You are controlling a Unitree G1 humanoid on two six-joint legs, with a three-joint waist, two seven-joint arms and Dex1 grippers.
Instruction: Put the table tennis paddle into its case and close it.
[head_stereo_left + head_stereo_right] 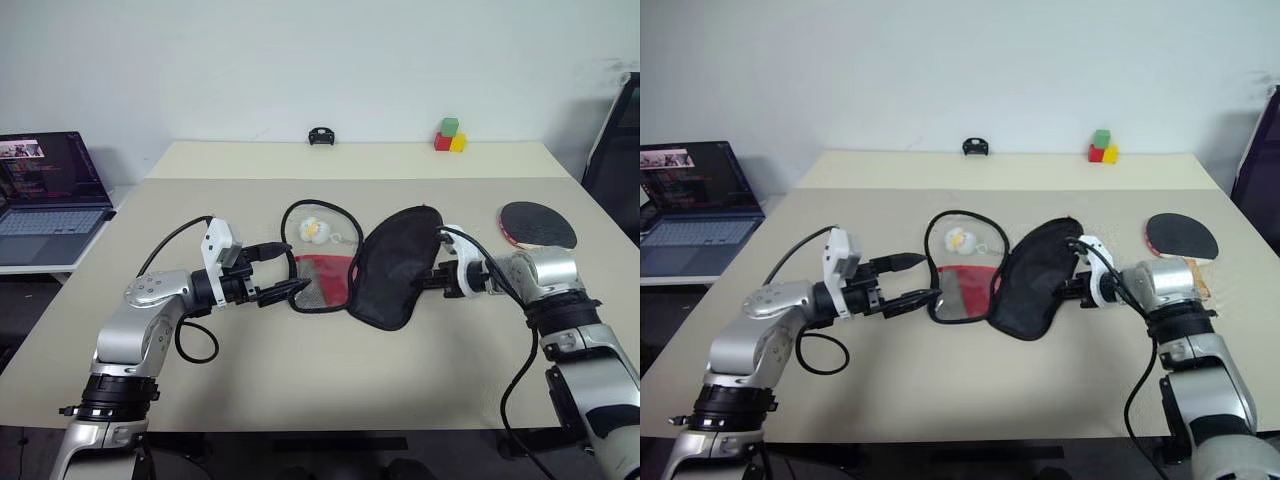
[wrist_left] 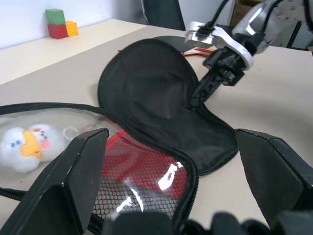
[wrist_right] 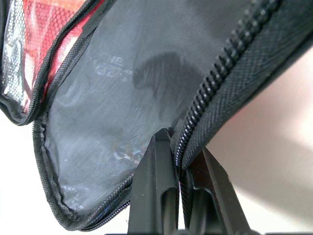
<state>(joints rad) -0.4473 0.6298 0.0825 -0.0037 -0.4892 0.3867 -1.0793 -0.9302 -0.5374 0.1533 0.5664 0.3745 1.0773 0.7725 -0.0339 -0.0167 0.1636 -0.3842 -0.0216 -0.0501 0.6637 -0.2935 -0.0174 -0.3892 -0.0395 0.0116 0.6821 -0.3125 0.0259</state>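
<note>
Centre of the frame, on the beige bench: the case lies unzipped and spread. Its black top flap is folded over toward the right, inner lining up. The lower half, with red panel and mesh pocket, sits to the left. A small white-yellow charm rests inside the zipper loop at centre.

Right gripper: jaws together, clamped on the zipper edge of the case flap. The wrist view shows the zipper teeth running between the two black fingers. The flap appears lifted slightly off the bench by this pinch.

Left gripper: jaws wide apart, holding nothing. It hovers level just left of the mesh-pocket half, fingertips near its edge; contact cannot be confirmed.

Table tennis paddle: right of frame, flat on the bench, black face up, well apart from the case and outside it.

Upper right, far edge: small green, red and yellow blocks. Far left: an open laptop.

Step in hand, as judged: opening the case and holding it open. The paddle is not yet loaded. Next move likely calls for the free left gripper to pin the lower half so the mouth stays open. One gripper must then fetch the paddle from the right and slide it in, before zipping.
</note>
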